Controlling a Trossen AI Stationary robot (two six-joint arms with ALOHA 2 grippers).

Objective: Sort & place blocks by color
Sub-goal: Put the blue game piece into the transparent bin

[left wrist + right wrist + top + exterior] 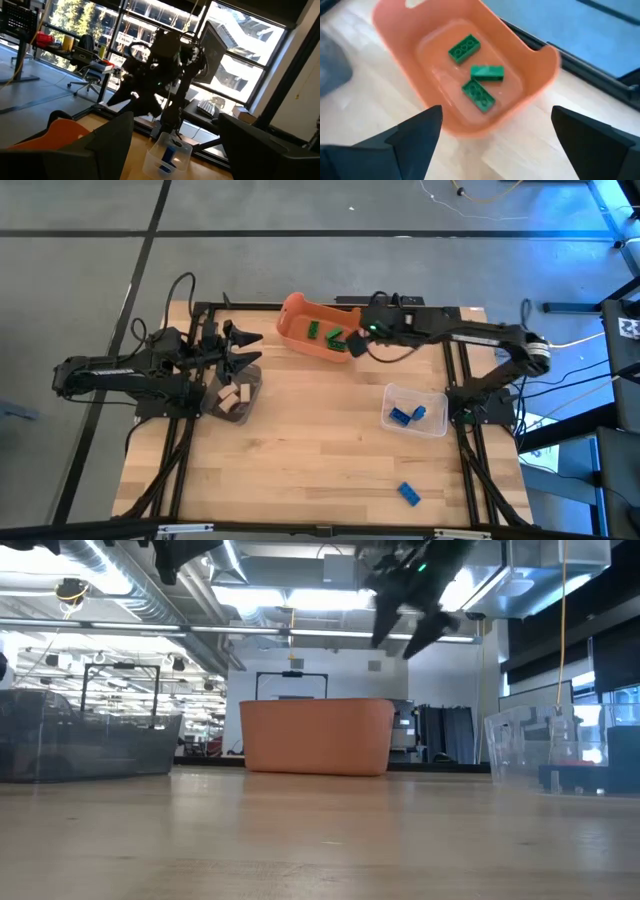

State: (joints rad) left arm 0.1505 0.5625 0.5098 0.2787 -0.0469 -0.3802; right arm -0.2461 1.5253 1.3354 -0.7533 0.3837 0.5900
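Three green blocks (475, 75) lie on the floor of the orange tub (300, 315) at the table's far middle. My right gripper (495, 142) hangs open above the tub's right end (352, 345), touching nothing. Tan blocks (232, 397) lie in the dark container (240, 412) at the left, and my left gripper (250, 350) stands open in the air just beyond it. Blue blocks (405, 415) lie in the clear container (432, 402) at the right. One more blue block (409, 493) lies flat on the table near the front edge.
In the low view the orange tub (317, 735) stands in the middle, with the dark container (90, 745) to the left and the clear container (560, 755) to the right. Bare wooden tabletop (310, 450) stretches between the containers and the near edge.
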